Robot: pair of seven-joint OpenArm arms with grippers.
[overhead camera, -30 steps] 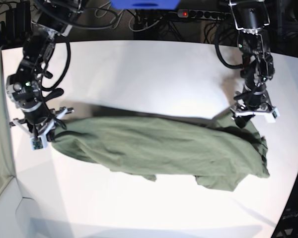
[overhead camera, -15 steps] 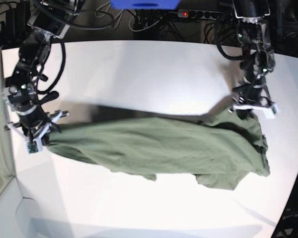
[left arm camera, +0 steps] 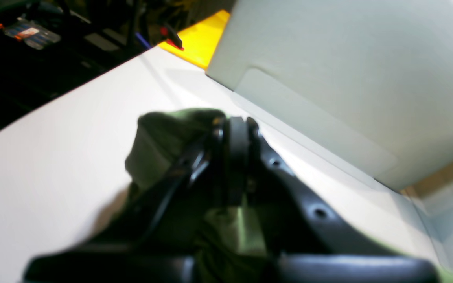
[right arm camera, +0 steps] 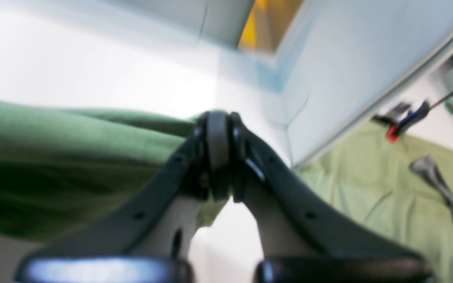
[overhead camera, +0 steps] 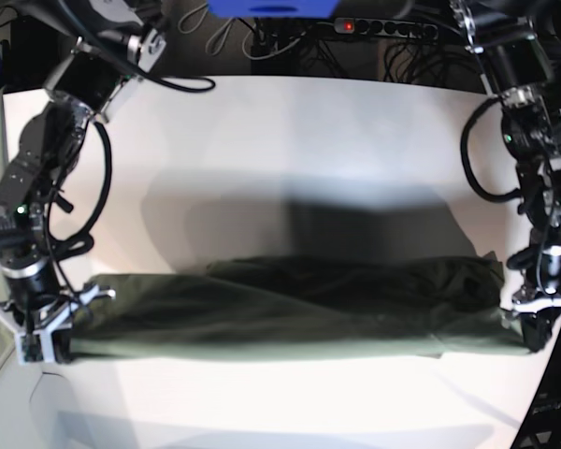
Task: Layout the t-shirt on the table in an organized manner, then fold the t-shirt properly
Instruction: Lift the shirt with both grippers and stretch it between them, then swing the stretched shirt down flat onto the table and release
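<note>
Left wrist view: left pincer (left arm camera: 234, 157), jaws pressed together, clamped on a bunched dark fold of the olive t-shirt (left arm camera: 163, 137); white counter (left arm camera: 53, 149) beneath; a pale panel and a yellow surface beyond the shirt.

Right wrist view: right pincer (right arm camera: 218, 153), jaws likewise closed, pinching the t-shirt (right arm camera: 53, 157) at its edge; the cloth runs away in a taut band. A paler green cloth (right arm camera: 368, 196) with a red-tipped clamp lies off the counter's edge.

Base view: t-shirt (overhead camera: 290, 313) now stretched as a long horizontal band between right pincer (overhead camera: 42, 332) and left pincer (overhead camera: 535, 323), near the counter's (overhead camera: 290, 140) front edge. A second ago it lay slack and crumpled mid-counter, the left pincer just closing on its end; both arms have since drawn apart and toward the front edge. Judgement: layout stage under way; the shirt is tensioned but still doubled over, not yet flat.
</note>
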